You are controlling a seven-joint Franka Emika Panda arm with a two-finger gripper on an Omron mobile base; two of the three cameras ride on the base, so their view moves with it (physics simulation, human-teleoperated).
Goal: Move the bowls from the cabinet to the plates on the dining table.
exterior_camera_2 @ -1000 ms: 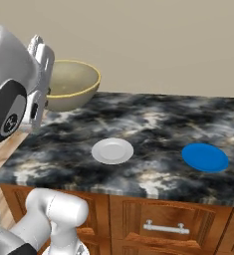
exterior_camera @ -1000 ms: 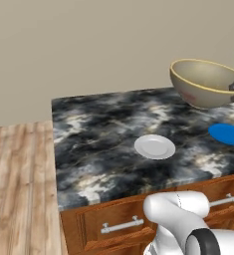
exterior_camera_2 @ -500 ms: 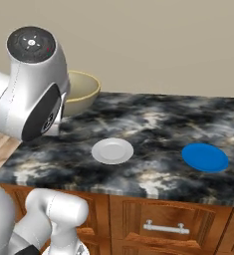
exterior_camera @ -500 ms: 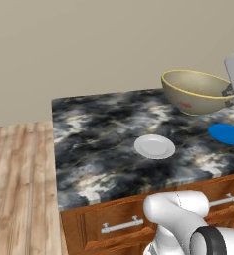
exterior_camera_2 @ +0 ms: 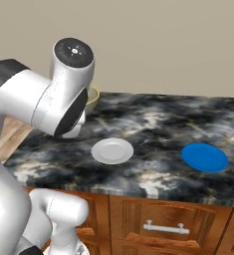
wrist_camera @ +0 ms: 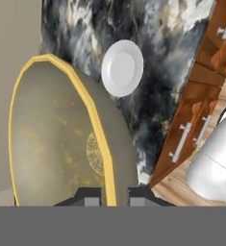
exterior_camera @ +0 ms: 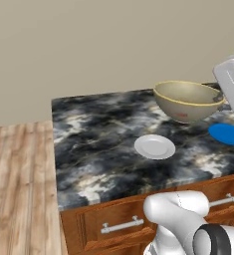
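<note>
The bowl (exterior_camera: pixel 189 101) is held by its rim in the closed hand (wrist_camera: pixel 115 196), raised above the dining table (exterior_camera: pixel 98 144). At its 7 o'clock in the left base view lies the white plate (exterior_camera: pixel 154 147), at 4 o'clock the blue plate (exterior_camera: pixel 227 134).

no readable text, labels, brands or numbers on any surface in these views

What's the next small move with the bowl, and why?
Probably carry the bowl toward the white plate, then lower it. The fingers pinch its rim, it hangs above the dining table, and both plates, the blue plate included, are bare.
</note>
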